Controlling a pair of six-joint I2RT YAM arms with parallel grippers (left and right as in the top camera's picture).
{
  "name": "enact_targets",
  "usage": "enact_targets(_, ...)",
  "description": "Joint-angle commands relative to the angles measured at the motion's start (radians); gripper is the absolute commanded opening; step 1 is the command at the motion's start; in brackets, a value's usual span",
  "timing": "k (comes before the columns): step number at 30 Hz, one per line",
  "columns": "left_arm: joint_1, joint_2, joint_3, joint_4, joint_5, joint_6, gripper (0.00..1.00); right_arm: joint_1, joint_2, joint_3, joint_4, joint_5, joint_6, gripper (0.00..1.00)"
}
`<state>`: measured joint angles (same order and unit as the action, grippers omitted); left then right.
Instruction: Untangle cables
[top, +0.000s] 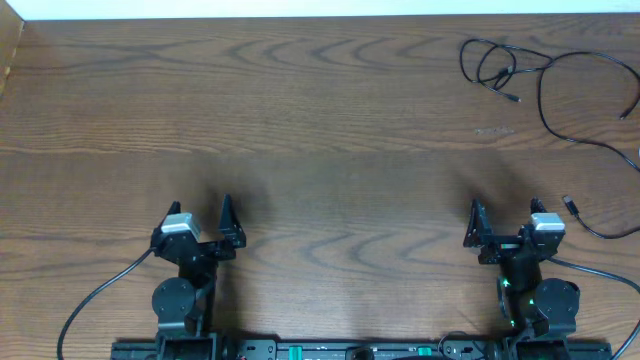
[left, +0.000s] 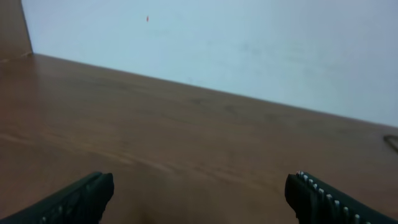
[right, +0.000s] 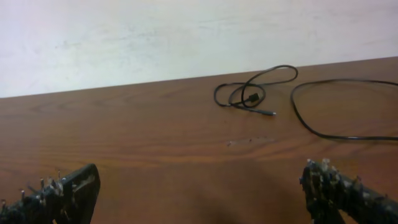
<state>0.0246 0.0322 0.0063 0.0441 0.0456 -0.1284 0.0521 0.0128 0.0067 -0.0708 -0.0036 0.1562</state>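
Tabletop (top: 320, 120), brown wood, meets seemingly whitish wall (left: 249, 43); left tool (top: 202, 206), right tool (top: 506, 206) spread.

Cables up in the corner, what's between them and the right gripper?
Just bare wooden table with a faint scuff. Both the overhead and right wrist views show nothing lying between the right gripper and the looped cables.

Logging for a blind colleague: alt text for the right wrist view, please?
A black cable lies in a small coil on the wooden table, ahead and right of centre, with a wider black loop running off the right edge. The right end effector, open and empty, frames the bottom corners; a pale wall is behind.
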Motion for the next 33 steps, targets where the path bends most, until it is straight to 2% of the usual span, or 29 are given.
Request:
enact_targets(1,0.005,-0.031,-0.002,-0.034,-0.013,0.050,0.94,0.008,-0.007,-0.001,-0.004,0.001,0.000,0.99)
enact_targets(7,0.005,-0.031,-0.002,-0.116,-0.014,0.050,0.93,0.008,-0.007,-0.001,-0.004,0.001,0.000,0.99)
enact_targets(33,0.005,-0.027,-0.002,-0.114,-0.009,0.049,0.93,0.008,-0.007,-0.001,-0.004,0.001,0.000,0.99)
